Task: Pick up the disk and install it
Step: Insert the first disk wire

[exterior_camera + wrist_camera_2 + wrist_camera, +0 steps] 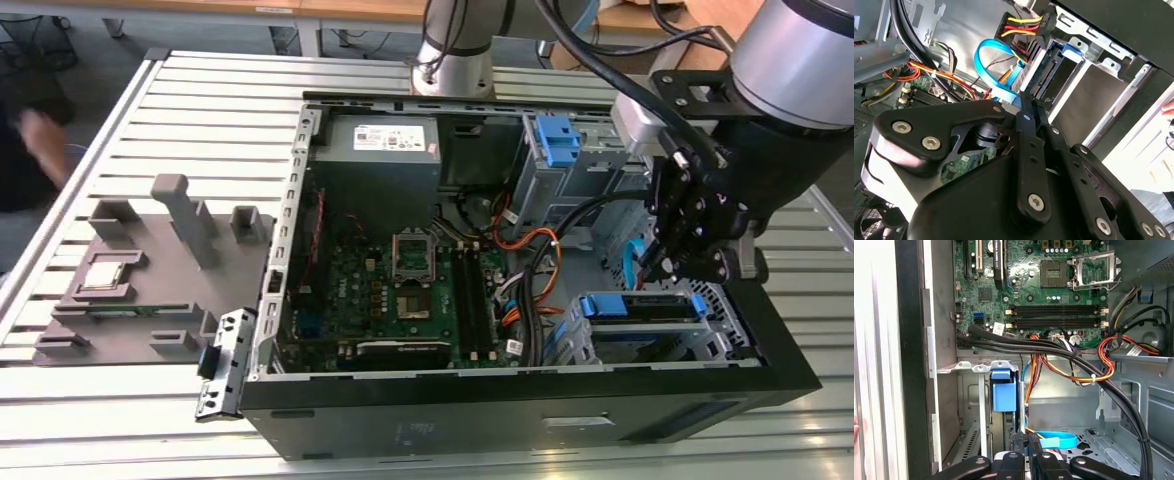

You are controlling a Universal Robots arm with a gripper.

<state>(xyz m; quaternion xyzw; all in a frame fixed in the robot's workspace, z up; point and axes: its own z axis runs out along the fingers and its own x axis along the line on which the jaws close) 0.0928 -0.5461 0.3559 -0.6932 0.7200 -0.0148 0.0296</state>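
Observation:
The disk (642, 306), silver in a bright blue frame, sits in the drive cage at the front corner of the open computer case (534, 400), on the exterior view's right. In the first wrist view its blue frame tab (1004, 396) stands upright in the cage slot. The second wrist view shows the disk (1050, 75) edge-on inside the cage. My gripper (675, 268) hangs just above the disk, close to it. Its black fingers (1019, 446) are nearly closed, most likely with something thin between them. In the second wrist view my gripper (1027, 106) points at the disk's edge.
A second blue bracket (554, 138) sits in the upper bay. Black, orange and blue cables (1069, 357) run beside the cage, next to the motherboard (407, 290). A grey fixture (147, 270) holding a small silver chip (112, 274) lies on the exterior view's left, near a person's hand (40, 140).

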